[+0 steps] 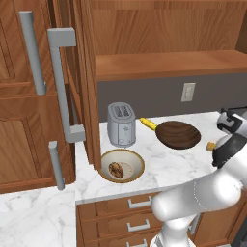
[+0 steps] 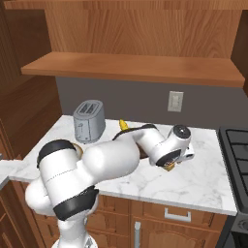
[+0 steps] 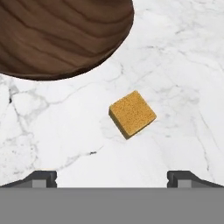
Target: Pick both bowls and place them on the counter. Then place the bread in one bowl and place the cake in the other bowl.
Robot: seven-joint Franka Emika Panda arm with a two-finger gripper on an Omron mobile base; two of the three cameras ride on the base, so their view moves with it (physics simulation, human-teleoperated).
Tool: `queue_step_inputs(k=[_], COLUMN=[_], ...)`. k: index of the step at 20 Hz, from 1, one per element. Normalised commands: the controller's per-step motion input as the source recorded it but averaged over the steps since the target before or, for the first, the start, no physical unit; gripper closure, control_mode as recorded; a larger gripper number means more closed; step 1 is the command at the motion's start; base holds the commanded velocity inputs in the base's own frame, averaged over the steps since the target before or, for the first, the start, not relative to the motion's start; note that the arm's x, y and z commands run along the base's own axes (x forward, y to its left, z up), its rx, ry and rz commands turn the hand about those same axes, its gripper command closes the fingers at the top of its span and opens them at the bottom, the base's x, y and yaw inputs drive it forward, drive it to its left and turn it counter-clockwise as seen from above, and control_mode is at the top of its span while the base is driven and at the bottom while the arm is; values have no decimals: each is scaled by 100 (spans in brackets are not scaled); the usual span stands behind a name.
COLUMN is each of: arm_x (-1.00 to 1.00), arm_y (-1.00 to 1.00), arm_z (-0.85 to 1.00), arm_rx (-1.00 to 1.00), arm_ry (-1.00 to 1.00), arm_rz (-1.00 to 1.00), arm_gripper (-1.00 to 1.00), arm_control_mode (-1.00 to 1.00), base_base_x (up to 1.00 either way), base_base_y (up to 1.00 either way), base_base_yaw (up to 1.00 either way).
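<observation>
The beige bowl (image 1: 121,165) with the brown rim sits on the counter (image 1: 166,169) near its left front corner, and the knobbly brown bread (image 1: 116,170) lies inside it. Further back and to the right stands the dark wood bowl (image 1: 178,134) (image 3: 61,35), holding nothing. The cake (image 3: 132,113) (image 1: 211,145), a small tan-orange cube, lies on the marble just beside that bowl. My gripper (image 3: 114,179) hangs open directly above the cake, its fingertips (image 3: 41,178) wide apart and touching nothing. In the right base view the hand hovers over the cake (image 2: 169,167).
A silver toaster (image 1: 121,124) (image 2: 89,121) stands at the back left of the counter, with a yellow cylinder (image 1: 148,124) between it and the wood bowl. A tall wooden cabinet with grey handles (image 1: 60,82) bounds the left side. A stove (image 2: 237,140) borders the counter on the right.
</observation>
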Motion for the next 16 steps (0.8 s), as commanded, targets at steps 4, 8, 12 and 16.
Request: queue_step_inputs(k=[4, 8, 12, 16], arm_x=[10, 11, 20, 21], arm_y=[0, 0, 0, 0], arm_z=[-9, -15, -20, -23], arm_rx=[-6, -4, 0, 0], arm_ry=[9, 3, 1, 2], arm_rz=[0, 0, 0, 0], arm_gripper=[-100, -100, -100, -100], arm_control_mode=[-100, -100, -100, -100], base_base_x=[0, 0, 0, 0], base_base_y=[0, 0, 0, 0], base_base_yaw=[0, 0, 0, 0])
